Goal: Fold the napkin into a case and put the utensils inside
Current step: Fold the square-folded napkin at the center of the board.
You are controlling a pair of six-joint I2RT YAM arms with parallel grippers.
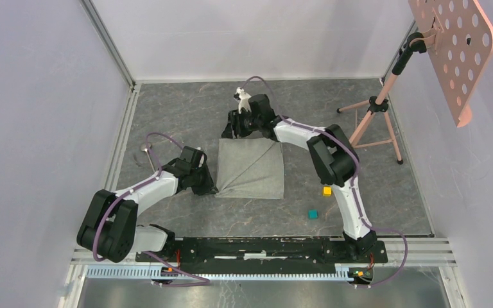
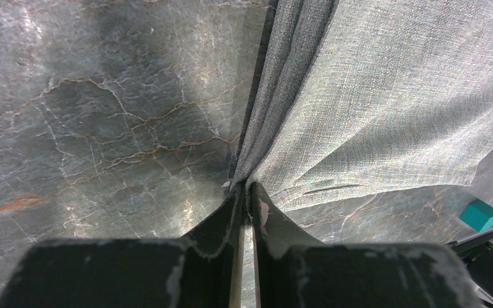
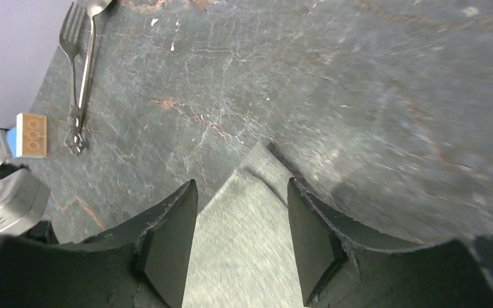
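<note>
The left gripper (image 2: pixel 249 192) is seen nearest the lens in its wrist view. Its fingers are pressed together on a gathered corner of the napkin (image 2: pixel 385 96). The cloth is bunched into pleats just ahead of the fingertips and is spread flat beyond them.

The right gripper (image 3: pixel 241 186) is held parted. Another corner of the napkin lies loose between its fingers on the table (image 3: pixel 359 96) and is not gripped.

The fork (image 3: pixel 76 70) and spoon (image 3: pixel 92 38) are laid side by side well ahead of that gripper, off towards the left arm's side.

The napkin is judged light, limp and easily creased. It is likely to drag and bunch when pulled, so it is best pinched at corners or along an edge. The utensils are judged thin, stiff and smooth. As they lie flat on the table, they are best taken across the handles.

How much cloth is caught inside the left jaws is hidden. The number of layers cannot be told, though a diagonal crease shows from above. The spoon's bowl is cut off by the frame edge. A pale block with holes (image 3: pixel 31 135) near the handles cannot be identified.
</note>
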